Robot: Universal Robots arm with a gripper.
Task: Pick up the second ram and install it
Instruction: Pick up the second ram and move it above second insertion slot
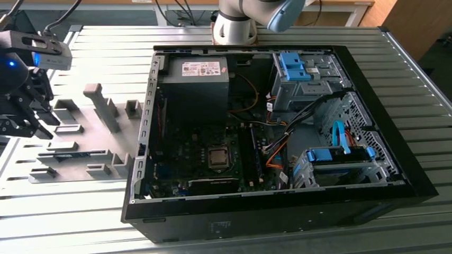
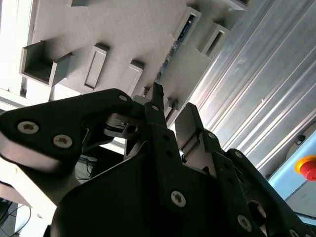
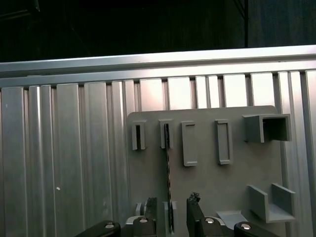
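The second ram stands on its long edge in the slots of the grey fixture plate; it shows as a thin dark green strip. In the second wrist view the ram runs between two slot blocks beyond the fingertips. My gripper hovers above one end of the stick, open, with one black finger on each side of it and a gap to both. In the exterior view the gripper hangs at the far left over the plate.
An open black computer case lies to the exterior view's right of the plate, its motherboard and dark memory slots exposed. Grey upright blocks rise from the plate. A ribbed metal table carries everything. A red button sits nearby.
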